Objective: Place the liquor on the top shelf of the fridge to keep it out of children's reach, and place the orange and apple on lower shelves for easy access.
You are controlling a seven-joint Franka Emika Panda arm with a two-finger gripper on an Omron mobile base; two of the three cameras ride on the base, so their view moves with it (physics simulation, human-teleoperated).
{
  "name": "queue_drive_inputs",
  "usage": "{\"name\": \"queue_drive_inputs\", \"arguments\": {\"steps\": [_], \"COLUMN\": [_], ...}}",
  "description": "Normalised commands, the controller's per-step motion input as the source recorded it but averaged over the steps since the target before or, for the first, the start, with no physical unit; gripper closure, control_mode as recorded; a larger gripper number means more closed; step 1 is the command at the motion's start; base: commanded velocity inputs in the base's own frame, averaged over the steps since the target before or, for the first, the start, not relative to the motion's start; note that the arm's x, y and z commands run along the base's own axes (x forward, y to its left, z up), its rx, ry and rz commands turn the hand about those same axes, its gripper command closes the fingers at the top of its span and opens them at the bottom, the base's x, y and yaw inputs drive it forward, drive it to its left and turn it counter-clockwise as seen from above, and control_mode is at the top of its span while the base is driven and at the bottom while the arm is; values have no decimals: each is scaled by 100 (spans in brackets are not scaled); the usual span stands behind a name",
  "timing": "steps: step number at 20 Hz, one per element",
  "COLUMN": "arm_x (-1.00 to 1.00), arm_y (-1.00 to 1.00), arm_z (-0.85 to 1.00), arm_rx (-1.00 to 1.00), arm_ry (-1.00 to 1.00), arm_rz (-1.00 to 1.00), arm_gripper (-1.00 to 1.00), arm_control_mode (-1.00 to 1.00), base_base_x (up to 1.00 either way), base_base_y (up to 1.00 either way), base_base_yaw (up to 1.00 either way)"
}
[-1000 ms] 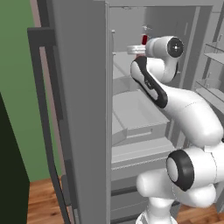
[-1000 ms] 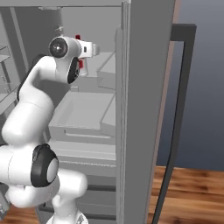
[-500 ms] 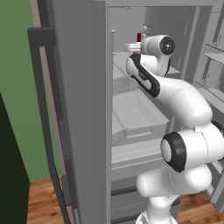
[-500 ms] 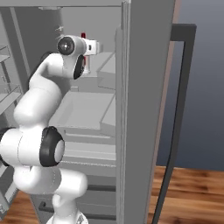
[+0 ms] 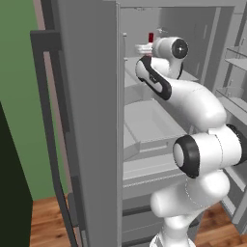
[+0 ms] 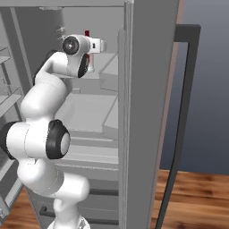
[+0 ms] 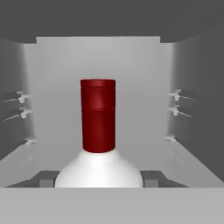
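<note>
The liquor (image 7: 98, 131), a white bottle with a red cap, stands upright in the hand view, in front of the fridge's pale back wall. My gripper (image 7: 98, 178) is shut on its shoulders, a grey fingertip (image 7: 46, 178) on each side. From the base, the hand (image 5: 144, 48) is high inside the open fridge (image 5: 140, 19), and the red cap (image 5: 151, 37) pokes up behind it. A pale shelf slab (image 5: 132, 79) lies just below the hand. The red cap (image 6: 86, 32) and gripper (image 6: 102, 44) are also in the right base view. The orange and apple are out of view.
Both grey doors stand open: one (image 5: 87, 120) on the left with a dark bar handle (image 5: 48, 120), one (image 6: 150, 112) on the right. Narrow door racks (image 5: 236, 58) hang at the far right. A box-like grey drawer (image 5: 149, 120) sits under the shelf. The floor is wood.
The arm has lifted and reached further into the upper fridge, carrying the bottle with it. The fingers' spread has not changed.
</note>
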Motion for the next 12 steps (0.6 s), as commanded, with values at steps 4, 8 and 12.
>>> {"name": "queue_drive_inputs", "arguments": {"steps": [4, 8, 12], "arm_x": [0, 5, 20], "arm_y": [0, 0, 0], "arm_z": [0, 0, 0], "arm_rx": [0, 0, 0], "arm_ry": [-22, -25, -20], "arm_rz": [0, 1, 1], "arm_gripper": [100, 100, 100], "arm_control_mode": [-100, -100, -100], "base_base_x": [0, 0, 0], "base_base_y": [0, 0, 0], "base_base_yaw": [0, 0, 0]}}
